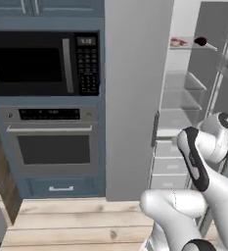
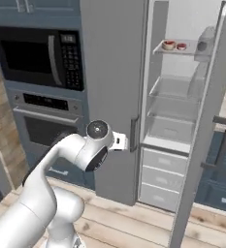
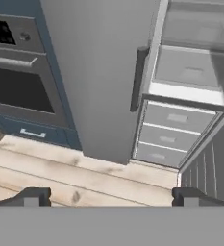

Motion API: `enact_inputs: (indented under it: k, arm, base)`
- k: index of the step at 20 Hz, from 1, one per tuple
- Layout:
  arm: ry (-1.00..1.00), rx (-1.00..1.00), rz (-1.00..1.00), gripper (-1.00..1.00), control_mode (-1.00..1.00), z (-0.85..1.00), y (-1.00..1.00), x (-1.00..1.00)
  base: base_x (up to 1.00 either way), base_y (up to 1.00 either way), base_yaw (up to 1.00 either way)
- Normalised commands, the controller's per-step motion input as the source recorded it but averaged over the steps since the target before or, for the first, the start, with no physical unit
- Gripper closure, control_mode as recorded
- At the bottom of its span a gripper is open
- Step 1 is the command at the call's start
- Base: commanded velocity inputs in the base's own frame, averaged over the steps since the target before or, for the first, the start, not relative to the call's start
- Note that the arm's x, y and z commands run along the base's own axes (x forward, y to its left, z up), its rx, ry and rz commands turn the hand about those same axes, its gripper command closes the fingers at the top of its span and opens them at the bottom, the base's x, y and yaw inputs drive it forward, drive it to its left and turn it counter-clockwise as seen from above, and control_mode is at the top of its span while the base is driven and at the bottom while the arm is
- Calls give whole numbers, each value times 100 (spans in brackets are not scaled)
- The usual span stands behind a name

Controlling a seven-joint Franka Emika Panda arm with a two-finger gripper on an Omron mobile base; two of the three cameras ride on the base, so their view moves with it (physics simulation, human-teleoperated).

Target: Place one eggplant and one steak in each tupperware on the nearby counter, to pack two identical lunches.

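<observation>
At the far left of the left base view a black built-in microwave [image 1: 44, 62] is set in blue-grey cabinetry, with a black-and-steel wall oven [image 1: 51, 139] below it and a blue drawer with a pale bar handle [image 1: 60, 188] under that; the display digits and keypad markings are too blurred to be read. Pale wooden floorboards [image 1: 76, 223] are laid in front, bare and open beside the cabinet fronts. To the right a tall grey refrigerator door [image 1: 135, 98] is seen closed, with a dark vertical handle [image 3: 138, 79] at its right edge. Further right the other refrigerator compartment [image 2: 175, 101] is seen open, its door [image 2: 206, 126] swung outward at the right. On the uppermost white shelf [image 2: 175, 50] two small flat red steaks with pale rims [image 2: 169, 45] are seen side by side, apart from each other, and a small glossy dark purple eggplant [image 1: 200, 41] is seen on the same shelf to the right of the meat. The translucent shelves below [image 2: 172, 89] cannot be seen to hold anything, and three pale grey drawers [image 3: 168, 137] are stacked at the bottom, closed. The white arm [image 2: 61, 164] is raised in front of the closed door, well below the top shelf. The two-finger pincer [image 3: 111, 197] is spread wide, with nothing between its dark fingertips [image 3: 34, 196], and it is pointed toward the floor and the lower drawers.
</observation>
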Motion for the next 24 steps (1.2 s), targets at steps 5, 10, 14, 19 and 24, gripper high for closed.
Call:
enact_inputs:
  k: [5,10,14,19,24]
  arm:
    - [0,0,0,-100,100,0,0,0]
    - [0,0,0,-100,100,0,0,0]
    - [0,0,0,-100,100,0,0,0]
    - [0,0,0,-100,100,0,0,0]
    - [0,0,0,-100,100,0,0,0]
  base:
    - [100,53,-45]
    - [94,-35,-34]
    - [100,-16,-21]
    - [49,-25,-6]
    - [-48,-42,1]
